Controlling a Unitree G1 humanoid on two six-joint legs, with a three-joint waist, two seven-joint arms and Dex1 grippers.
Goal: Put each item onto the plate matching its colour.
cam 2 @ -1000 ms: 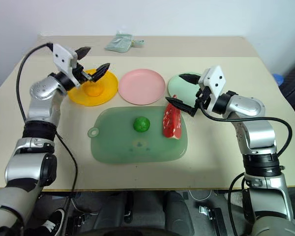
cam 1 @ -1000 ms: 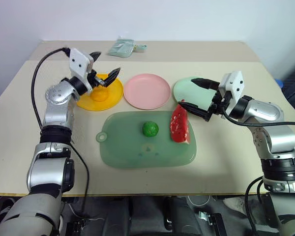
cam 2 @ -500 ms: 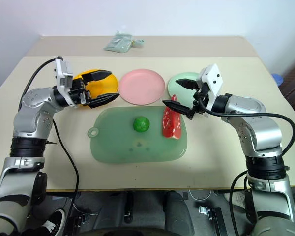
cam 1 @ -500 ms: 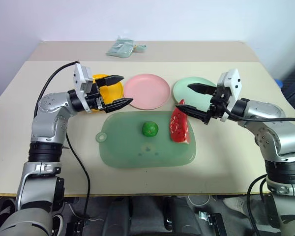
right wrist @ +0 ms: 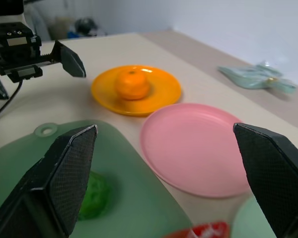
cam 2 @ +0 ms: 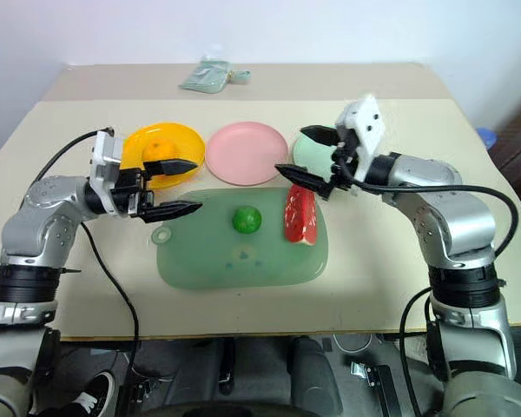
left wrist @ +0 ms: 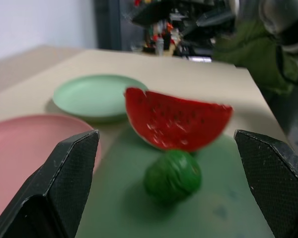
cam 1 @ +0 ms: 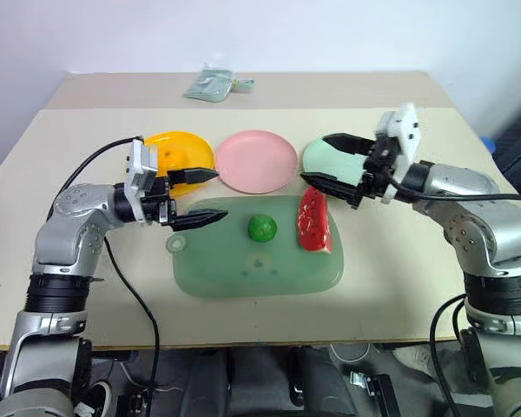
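Note:
The orange [cam 2: 160, 150] rests on the yellow-orange plate [cam 2: 187, 143] at the back left. The pink plate [cam 1: 258, 159] beside it is bare. The mint plate [cam 1: 319, 161] is partly hidden by my right gripper [cam 1: 316, 157], which hovers open over its near edge, just beyond the watermelon wedge [cam 1: 314, 221]. The lime [cam 1: 261, 228] and the wedge lie on the translucent green mat [cam 1: 243, 269]. My left gripper [cam 1: 220, 195] is open at the mat's left corner, pointing level at the lime [left wrist: 172, 174], with nothing between its fingers.
A grey-green foil packet [cam 1: 210, 84] lies at the far edge of the table. A black cable [cam 1: 95, 161] loops from my left wrist over the table's left side. The mat's handle hole [cam 1: 175, 245] sits just under my left gripper.
My left gripper has pulled back and down from over the yellow-orange plate and turned right toward the lime. My right gripper has lifted a little and shifted left. The fruits have not moved.

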